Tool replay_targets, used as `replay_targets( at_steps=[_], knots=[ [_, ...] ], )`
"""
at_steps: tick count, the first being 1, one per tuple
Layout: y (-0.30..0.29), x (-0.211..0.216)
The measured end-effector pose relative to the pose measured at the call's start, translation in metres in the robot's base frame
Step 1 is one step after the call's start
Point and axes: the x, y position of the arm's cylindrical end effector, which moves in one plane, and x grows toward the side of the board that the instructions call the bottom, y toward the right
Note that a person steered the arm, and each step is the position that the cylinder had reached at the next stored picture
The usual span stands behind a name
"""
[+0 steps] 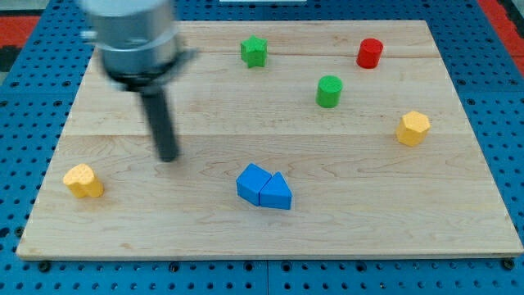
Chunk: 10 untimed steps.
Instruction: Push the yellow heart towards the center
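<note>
- My tip sits up and right of the yellow heart, apart from it.
- No pincer on my rod, so no jaw state shows.
- Blue blocks lie well right of the heart.

Robotics lab bench

A pale wooden desk lies on blue perforated mounting plate (holes in rows), which borders it all around.

My tip up-right of the yellow heart, apart.
</note>
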Motion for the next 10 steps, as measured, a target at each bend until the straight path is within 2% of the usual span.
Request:
replay_targets(
  at_steps=[1,2,3,4,5,7,8,9,10],
  knots=[
    [-0.084,0.025],
    [-0.117,0.073],
    [-0.066,0.055],
    [0.028,0.028],
    [0.064,0.01],
    [-0.026,0.006],
    [0.004,-0.02],
    [0.128,-0.02],
    [0.15,-0.013]
  ],
)
